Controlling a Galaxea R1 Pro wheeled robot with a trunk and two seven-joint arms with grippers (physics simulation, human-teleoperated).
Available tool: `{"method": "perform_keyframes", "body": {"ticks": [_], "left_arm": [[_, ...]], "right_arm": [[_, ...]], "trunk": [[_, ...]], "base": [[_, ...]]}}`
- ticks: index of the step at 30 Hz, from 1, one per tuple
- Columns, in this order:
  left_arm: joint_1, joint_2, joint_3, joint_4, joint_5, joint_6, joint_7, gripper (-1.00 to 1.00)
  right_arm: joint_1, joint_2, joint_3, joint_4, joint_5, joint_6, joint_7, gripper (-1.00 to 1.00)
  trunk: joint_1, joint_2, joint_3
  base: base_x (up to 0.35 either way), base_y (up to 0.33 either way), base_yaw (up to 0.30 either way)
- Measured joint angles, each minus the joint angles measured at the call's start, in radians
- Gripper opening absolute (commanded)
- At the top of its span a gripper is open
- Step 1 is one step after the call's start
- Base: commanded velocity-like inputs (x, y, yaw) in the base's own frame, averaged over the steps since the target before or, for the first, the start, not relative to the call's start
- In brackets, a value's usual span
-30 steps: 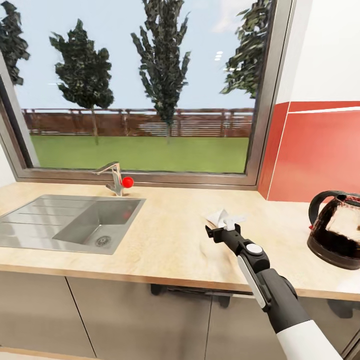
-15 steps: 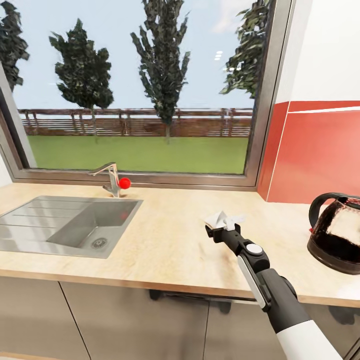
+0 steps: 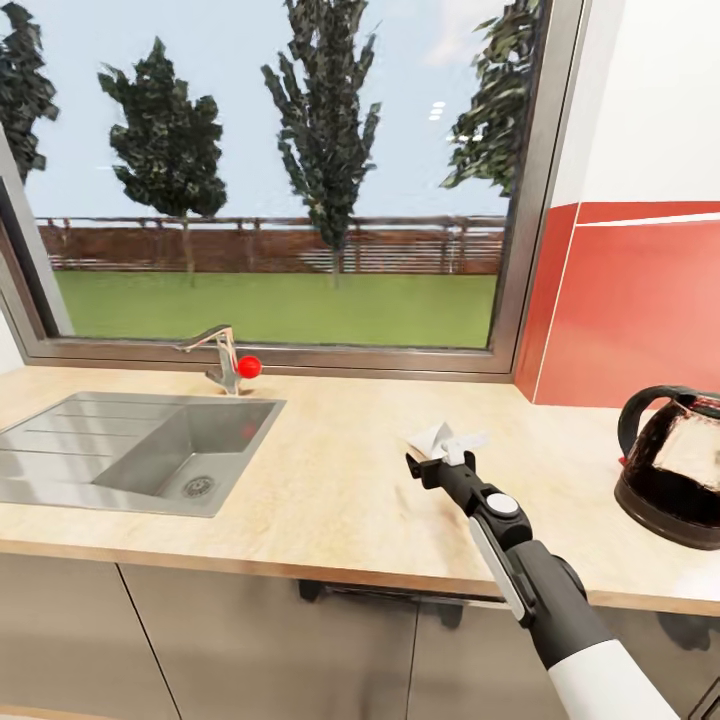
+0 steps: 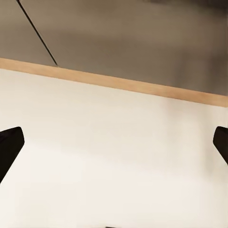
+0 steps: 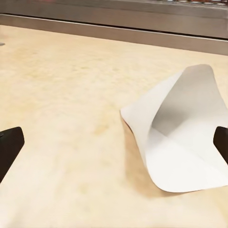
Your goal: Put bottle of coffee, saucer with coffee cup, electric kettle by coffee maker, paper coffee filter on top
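Lying on countertop [image 3: 340,480]: paper filter [image 5: 183,130], mouth twd open right tool [image 3: 438,455].

Left hand [image 4: 114,142] spread wide over pale floor [image 4: 109,156]

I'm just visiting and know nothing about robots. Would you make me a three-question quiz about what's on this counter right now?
1. True or false: the right gripper is clamped shut on the paper coffee filter.
2. What lies at the left of the countertop in the head view? A) stove B) sink C) toaster
3. Fill in: the dark glass pot stands at the head view's ____ edge.

Key: 1 false, its fingers are spread, filter lying on the counter between them; 2 B, the sink; 3 right.
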Motion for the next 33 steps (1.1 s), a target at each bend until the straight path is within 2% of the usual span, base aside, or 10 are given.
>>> {"method": "perform_keyframes", "body": {"ticks": [24, 33], "left_arm": [[0.0, 0.0, 0.0, 0.001, -0.001, 0.0, 0.0, 1.0], [0.0, 0.0, 0.0, 0.0, -0.001, 0.0, 0.0, 1.0]], "right_arm": [[0.0, 0.005, 0.0, 0.014, -0.001, -0.003, 0.001, 1.0], [-0.001, 0.005, 0.007, 0.069, 0.0, -0.081, 0.0, 1.0]], "trunk": [[0.0, 0.0, 0.0], [0.0, 0.0, 0.0]], "base": [[0.039, 0.0, 0.0], [0.0, 0.0, 0.0]]}}
